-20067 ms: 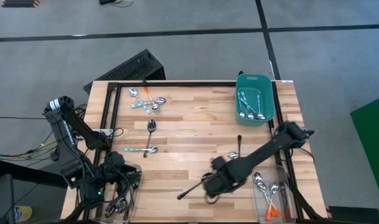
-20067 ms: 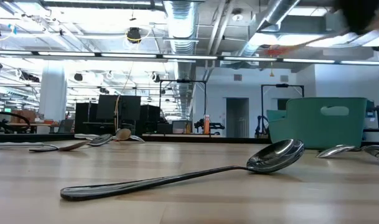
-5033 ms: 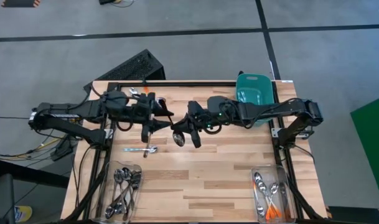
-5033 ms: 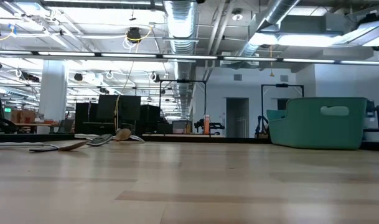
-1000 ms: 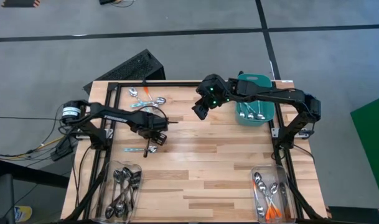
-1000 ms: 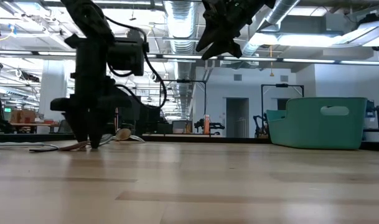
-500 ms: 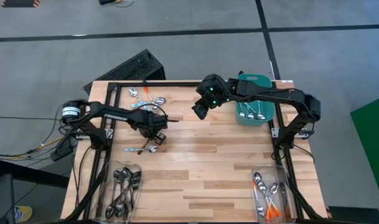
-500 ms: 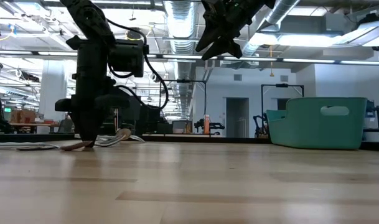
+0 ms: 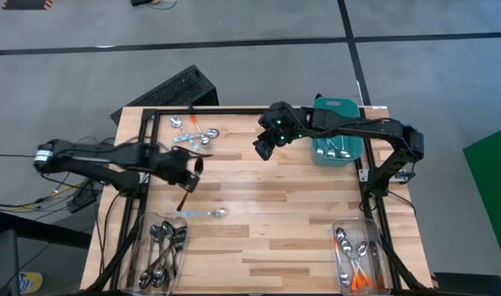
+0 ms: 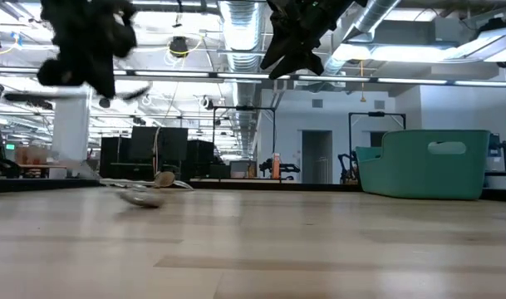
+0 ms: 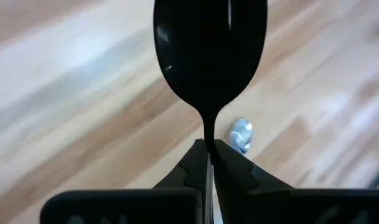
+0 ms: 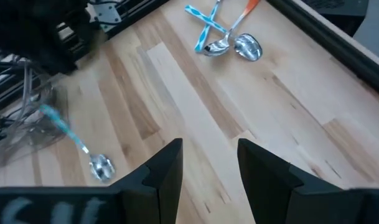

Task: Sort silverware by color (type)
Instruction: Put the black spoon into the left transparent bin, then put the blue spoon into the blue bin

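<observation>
My left gripper [image 9: 189,179] hangs above the table's left half, shut on a dark metal spoon [image 11: 210,56] whose bowl sticks out beside the fingertips. Below it, a light-blue-handled spoon [image 9: 202,213] lies flat on the wood; it also shows in the right wrist view [image 12: 83,149]. My right gripper [image 9: 262,148] hovers open over the far middle of the table, nothing between its fingers [image 12: 170,168]. A few more spoons [image 9: 192,131] with blue and orange handles lie crossed near the far left corner. My left gripper pinches the dark spoon's thin neck [image 11: 209,134], just behind the bowl, between its two fingertips. The fingers slant downward and lie across the spoon. The bowl points to one side of the fingers, and the spoon is lifted clear of the table.
A teal tub [image 9: 351,107] with blue-handled spoons stands at the far right. A clear bin [image 9: 143,247] of dark spoons sits at the near left, and another [image 9: 380,261] with orange-handled spoons at the near right. Bare wood lies in the table's middle.
My left gripper has shut on the dark spoon where it lay beside the blue-handled one. It has risen with it and drawn back toward the table's left edge. The blue-handled spoon has slid a little toward the near edge and lies alone.
</observation>
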You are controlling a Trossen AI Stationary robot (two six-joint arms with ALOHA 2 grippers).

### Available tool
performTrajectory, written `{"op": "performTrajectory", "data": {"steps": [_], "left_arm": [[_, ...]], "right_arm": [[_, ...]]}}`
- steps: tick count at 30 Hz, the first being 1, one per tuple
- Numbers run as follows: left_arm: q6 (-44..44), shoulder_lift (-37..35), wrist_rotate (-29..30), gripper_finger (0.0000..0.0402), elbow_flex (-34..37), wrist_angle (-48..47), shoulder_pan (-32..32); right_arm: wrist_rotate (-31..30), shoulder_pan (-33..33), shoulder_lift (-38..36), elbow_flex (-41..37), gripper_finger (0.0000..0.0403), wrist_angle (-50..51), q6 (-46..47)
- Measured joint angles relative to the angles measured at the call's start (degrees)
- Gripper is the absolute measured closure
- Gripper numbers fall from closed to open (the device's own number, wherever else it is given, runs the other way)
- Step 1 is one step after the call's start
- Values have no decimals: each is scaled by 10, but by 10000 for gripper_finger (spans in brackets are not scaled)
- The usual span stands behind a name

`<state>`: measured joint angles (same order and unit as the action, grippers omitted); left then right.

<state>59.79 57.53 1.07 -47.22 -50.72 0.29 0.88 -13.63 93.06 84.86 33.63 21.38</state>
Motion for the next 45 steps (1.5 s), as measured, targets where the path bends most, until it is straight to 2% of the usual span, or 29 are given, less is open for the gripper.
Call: {"op": "performTrajectory", "data": {"steps": [2,5,10,14,20,26,31,34,41,45], "left_arm": [[-2,-49,27,399,0,5,-24],[-3,-106,27,399,0,22,-64],[21,-144,-69,399,-1,79,-151],[148,-127,-76,400,-1,78,-240],[316,-67,-16,400,-1,41,-378],[471,-17,-3,400,-1,42,-473],[588,15,0,399,-1,43,-515],[634,36,0,385,-1,45,-530],[618,60,20,300,-1,85,-525],[606,55,34,262,-1,113,-504]], "right_arm": [[-5,0,0,0,227,-1,-3],[-10,-3,0,0,227,-6,-3],[-10,-4,0,0,227,-19,-3],[-10,-2,0,0,227,-16,-4],[-10,8,0,0,227,-4,-4],[-9,13,0,0,227,-5,-28],[-8,12,0,0,227,-16,-68],[9,12,0,0,227,-27,-78],[108,22,22,-1,227,-18,-84],[115,49,54,1,227,-24,-84]]}}
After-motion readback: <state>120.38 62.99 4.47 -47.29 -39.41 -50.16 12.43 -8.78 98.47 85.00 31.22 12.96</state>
